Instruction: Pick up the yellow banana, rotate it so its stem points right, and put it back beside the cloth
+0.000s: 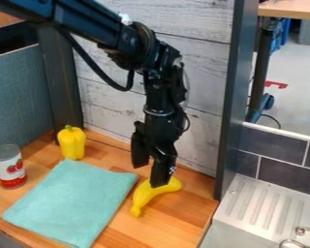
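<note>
The gripper (150,175) hangs at the far end of the banana (147,193), its jaws apart; the banana lies on the wooden counter (190,206), right of the cloth (70,203); a yellow pepper (71,143) stands beyond the cloth, a can (9,167) at far left.

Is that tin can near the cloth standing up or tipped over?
Upright: the can stands on its base on the wooden counter, its round silver top facing up.
</note>
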`<action>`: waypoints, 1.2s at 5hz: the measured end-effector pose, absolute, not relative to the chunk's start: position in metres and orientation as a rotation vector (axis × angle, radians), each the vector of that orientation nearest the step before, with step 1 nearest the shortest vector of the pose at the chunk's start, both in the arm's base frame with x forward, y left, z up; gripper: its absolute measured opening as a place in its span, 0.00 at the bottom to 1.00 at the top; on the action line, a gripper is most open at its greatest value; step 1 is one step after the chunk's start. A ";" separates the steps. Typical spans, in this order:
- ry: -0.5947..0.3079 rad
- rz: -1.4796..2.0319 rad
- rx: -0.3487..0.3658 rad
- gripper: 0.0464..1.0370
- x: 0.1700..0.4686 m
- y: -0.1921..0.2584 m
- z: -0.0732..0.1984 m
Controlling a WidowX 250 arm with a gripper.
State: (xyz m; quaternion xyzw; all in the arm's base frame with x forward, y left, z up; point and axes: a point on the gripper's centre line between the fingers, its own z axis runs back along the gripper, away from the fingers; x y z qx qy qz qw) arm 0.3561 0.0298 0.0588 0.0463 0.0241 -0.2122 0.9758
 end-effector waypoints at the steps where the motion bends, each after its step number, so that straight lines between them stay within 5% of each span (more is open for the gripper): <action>1: 0.003 -0.408 0.100 0.96 0.361 0.030 0.054; 6: 0.057 -0.373 0.052 0.92 0.372 0.027 0.020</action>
